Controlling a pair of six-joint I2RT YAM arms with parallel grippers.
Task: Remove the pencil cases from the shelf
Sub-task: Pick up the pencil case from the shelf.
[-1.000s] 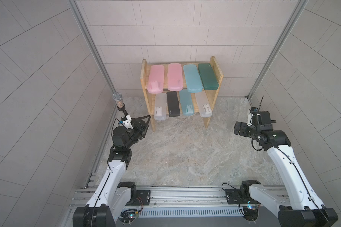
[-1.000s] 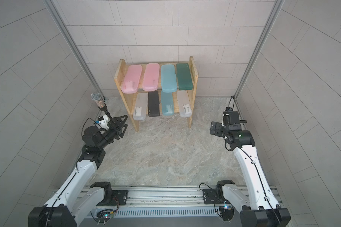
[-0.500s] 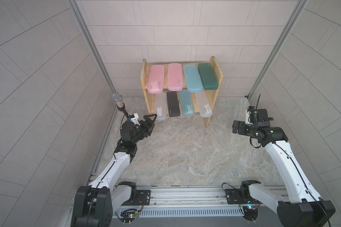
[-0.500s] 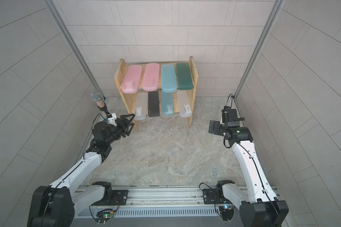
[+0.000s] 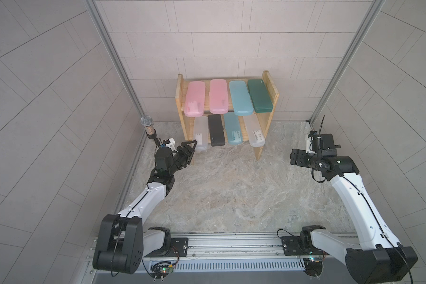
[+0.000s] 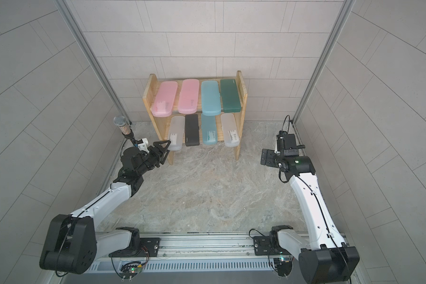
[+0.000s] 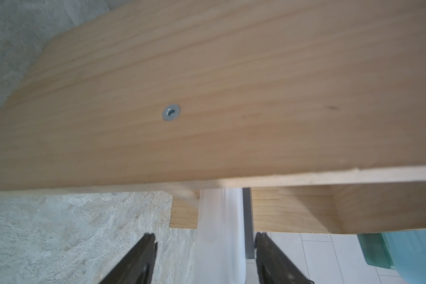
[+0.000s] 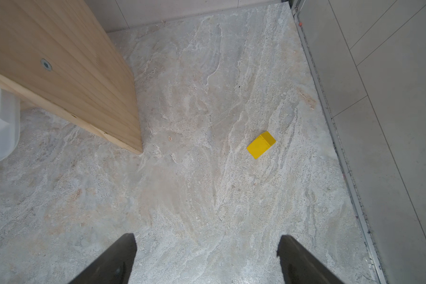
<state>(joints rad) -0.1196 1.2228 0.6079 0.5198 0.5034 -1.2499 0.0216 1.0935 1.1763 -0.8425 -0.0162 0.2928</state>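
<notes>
Left wrist view is largely filled by the pine side panel of the shelf [image 7: 207, 86], in which a screw head [image 7: 170, 112] is set. Past the panel's edge, the end of a frosted clear case [image 7: 219, 221] is seen between the two fingers of the left hand [image 7: 204, 242]. These fingers are held apart, a clear gap is left on one side of the case, and nothing is clamped.

In both top views the shelf is found at the back of the counter [image 5: 231, 191], against the tiled wall [image 5: 231, 49]. All eight cases are carried by it. On the upper tier, from the left arm's side, are laid a pink case [image 5: 194, 98], a second pink case [image 5: 218, 96], a light blue case [image 5: 240, 97] and a dark green case [image 5: 259, 95]. On the lower tier the frosted clear case is followed by a black case [image 5: 216, 130], a second light blue case [image 5: 233, 131] and a second frosted clear case [image 5: 253, 134], and their front ends jut past the tier. The left hand is placed at the shelf's front corner.

The right hand [image 5: 296, 158] is held well apart from the shelf, its fingers spread with nothing between them. A yellow block [image 8: 261, 145] is seen on the counter in the right wrist view.
</notes>
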